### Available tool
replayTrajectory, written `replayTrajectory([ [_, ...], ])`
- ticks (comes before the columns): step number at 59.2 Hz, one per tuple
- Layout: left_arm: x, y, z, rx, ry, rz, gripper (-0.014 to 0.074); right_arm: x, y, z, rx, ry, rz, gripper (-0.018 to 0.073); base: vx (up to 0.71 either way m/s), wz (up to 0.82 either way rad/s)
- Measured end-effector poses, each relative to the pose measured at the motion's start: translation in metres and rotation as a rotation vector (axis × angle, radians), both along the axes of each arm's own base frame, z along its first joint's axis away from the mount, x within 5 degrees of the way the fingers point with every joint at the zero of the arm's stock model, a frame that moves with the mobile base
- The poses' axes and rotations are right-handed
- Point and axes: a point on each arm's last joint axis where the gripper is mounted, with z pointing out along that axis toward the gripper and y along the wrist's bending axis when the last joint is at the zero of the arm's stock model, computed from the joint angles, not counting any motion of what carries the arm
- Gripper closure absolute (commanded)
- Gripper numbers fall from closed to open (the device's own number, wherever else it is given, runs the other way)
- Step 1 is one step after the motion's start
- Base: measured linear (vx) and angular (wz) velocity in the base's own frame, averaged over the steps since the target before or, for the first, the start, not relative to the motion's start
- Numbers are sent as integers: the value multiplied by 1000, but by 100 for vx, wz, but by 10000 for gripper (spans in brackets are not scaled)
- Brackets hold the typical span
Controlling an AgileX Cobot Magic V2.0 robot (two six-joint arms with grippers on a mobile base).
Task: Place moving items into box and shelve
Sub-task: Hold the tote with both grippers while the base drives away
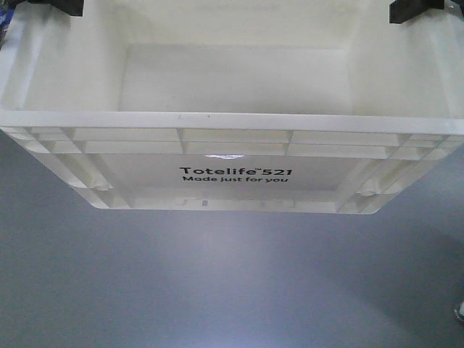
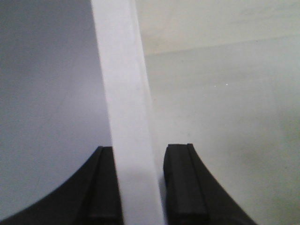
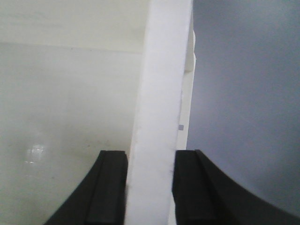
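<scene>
A cream plastic box [image 1: 232,174] printed "Totelife 521" fills the front view, held level above the grey floor. The part of its inside that shows [image 1: 232,76] holds no items. My left gripper [image 1: 64,6] is at the box's far left rim; in the left wrist view the gripper [image 2: 140,152] is shut on the left wall's rim [image 2: 124,93], one finger outside and one inside. My right gripper [image 1: 415,9] is at the far right rim; in the right wrist view it [image 3: 150,157] is shut on the right wall's rim [image 3: 161,84] in the same way.
Grey floor [image 1: 232,283] lies below and in front of the box. A small pale object [image 1: 459,313] shows at the right edge. A bluish thing [image 1: 3,18] peeks in at the top left corner.
</scene>
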Motion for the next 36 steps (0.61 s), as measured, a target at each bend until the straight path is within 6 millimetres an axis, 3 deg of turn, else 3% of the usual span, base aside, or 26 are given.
replayTrajectory([
  [36, 0, 0, 0, 3, 7, 1, 594, 0, 0, 0, 1, 7, 1, 564, -10, 77],
])
